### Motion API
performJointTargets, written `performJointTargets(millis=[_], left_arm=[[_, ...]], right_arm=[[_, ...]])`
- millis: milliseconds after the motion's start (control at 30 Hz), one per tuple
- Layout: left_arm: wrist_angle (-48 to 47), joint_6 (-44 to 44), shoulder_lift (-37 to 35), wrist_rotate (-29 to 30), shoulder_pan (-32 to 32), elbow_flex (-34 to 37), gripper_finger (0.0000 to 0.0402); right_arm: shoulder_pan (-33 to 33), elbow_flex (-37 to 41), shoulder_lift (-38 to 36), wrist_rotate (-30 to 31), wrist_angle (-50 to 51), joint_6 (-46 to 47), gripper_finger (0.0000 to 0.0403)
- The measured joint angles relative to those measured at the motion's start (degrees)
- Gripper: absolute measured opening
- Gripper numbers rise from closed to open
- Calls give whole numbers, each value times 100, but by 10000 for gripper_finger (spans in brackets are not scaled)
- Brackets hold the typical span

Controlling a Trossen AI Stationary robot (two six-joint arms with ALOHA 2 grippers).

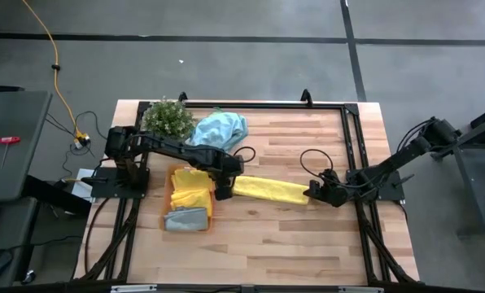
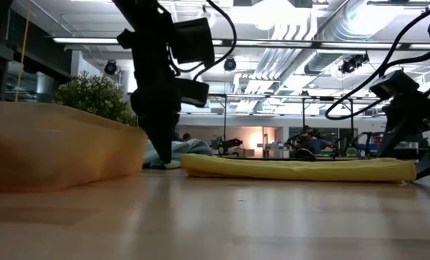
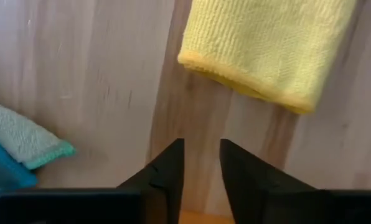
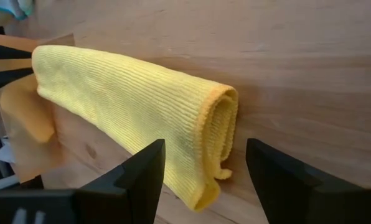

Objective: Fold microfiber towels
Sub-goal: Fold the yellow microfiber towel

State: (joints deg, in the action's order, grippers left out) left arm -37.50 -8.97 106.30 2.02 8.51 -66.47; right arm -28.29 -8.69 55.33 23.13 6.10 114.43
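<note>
On the near left of the bench (image 1: 308,244) you have the orange tray (image 1: 171,213), with a folded grey towel (image 1: 185,219) at its near end and a yellow towel (image 1: 190,185) bunched just beyond it. To the tray's right, across the middle of the bench, the folded yellow towel (image 1: 268,190) lies as a long flat band running left to right. Your left hand (image 1: 223,194) is down at that band's left end, between it and the tray; its fingers (image 3: 167,171) stand a narrow gap apart with bare wood between them, and the towel's edge lies just beyond the tips, so they hold nothing. Your right hand (image 1: 313,193) sits at the band's right end, fingers (image 4: 139,171) spread wide to either side of the rolled end (image 4: 220,127), not pinching it. Farther back on the left, a light blue-teal towel (image 1: 220,126) lies crumpled beside the small bushy green plant (image 1: 167,117) at the far edge.
</note>
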Motion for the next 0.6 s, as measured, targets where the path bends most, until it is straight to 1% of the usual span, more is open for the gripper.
performJointTargets(millis=[167,200,367,433,600], left_arm=[[582,261,33,-33,0,194,15],[658,273,35,-35,0,201,8],[1204,277,35,-148,-11,199,4],[1271,276,35,-332,-12,199,1],[1294,424,132,-453,-130,203,0]], right_arm=[[2,2,2,3,-12,11,218],[2,2,2,3,-12,11,218],[2,7,4,46,-18,104,218],[2,9,5,60,-23,107,218],[56,9,9,61,-40,127,218]])
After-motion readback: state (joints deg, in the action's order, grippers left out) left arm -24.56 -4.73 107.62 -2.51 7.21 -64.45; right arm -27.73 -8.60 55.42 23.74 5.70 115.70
